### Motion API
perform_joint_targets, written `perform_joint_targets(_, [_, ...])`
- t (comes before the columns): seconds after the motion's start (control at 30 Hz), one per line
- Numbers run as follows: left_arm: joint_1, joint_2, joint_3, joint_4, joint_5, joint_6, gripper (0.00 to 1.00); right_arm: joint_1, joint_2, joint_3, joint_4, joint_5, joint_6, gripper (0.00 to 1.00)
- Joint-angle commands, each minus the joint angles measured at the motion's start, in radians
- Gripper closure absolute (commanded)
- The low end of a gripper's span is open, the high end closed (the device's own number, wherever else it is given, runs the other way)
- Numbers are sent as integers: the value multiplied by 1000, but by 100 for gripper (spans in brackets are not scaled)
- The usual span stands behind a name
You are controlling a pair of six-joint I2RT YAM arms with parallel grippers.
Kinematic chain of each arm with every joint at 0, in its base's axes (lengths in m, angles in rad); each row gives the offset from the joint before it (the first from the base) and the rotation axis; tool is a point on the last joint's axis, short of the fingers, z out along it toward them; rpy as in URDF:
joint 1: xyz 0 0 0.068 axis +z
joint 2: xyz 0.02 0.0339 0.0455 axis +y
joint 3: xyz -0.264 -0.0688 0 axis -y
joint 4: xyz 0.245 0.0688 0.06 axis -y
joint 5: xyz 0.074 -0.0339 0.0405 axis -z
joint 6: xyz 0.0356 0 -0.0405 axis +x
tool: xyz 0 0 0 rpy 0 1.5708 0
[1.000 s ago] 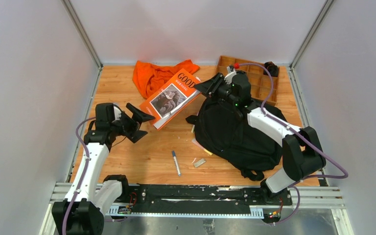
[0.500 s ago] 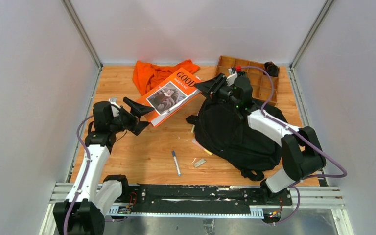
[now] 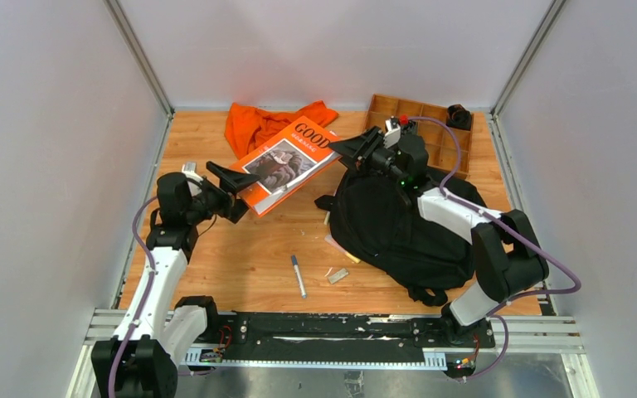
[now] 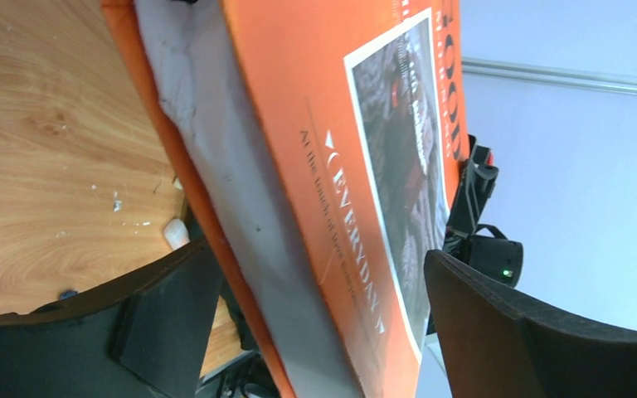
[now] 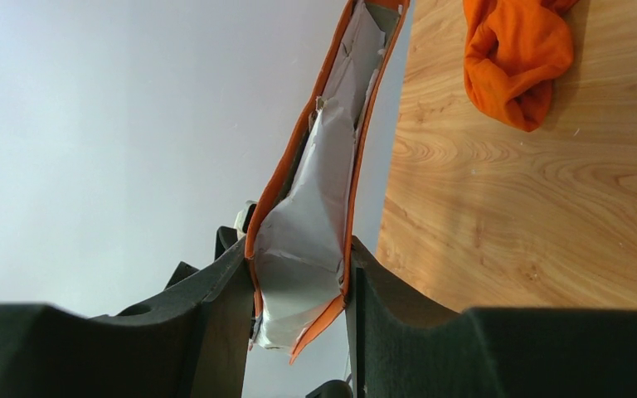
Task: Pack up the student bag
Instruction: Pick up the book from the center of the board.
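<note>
Orange-covered book (image 3: 286,164) tilted above wooden table (image 3: 240,265), far corner pinched in right gripper (image 3: 352,149), near end between widely spread jaws of left gripper (image 3: 240,197), black student bag (image 3: 394,228) lying on table's right side under right arm, orange cloth (image 3: 257,124) near back wall.

We see a wood table (image 3: 240,265), light brown, w/ small white marks on it. Three plain walls stand round it: left wall (image 3: 50,124), back wall (image 3: 332,50) & right wall (image 3: 605,124), all pale grey. A thin metal post runs up each back corner: left post (image 3: 137,54) & right post (image 3: 531,50). At the near edge we see a silver rail (image 3: 539,332), & below it a shiny metal sheet (image 3: 340,377). Light is soft & even, w/ faint shadows.
</note>
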Motion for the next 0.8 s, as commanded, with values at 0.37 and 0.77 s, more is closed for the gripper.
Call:
perform_joint_targets(0.37, [8, -13, 33, 117, -8, -75, 48, 14, 73, -41, 188, -51, 126, 72])
perform_joint_targets(0.77, [64, -6, 125, 35, 8, 25, 73, -7, -39, 152, -460, -25, -291, 30])
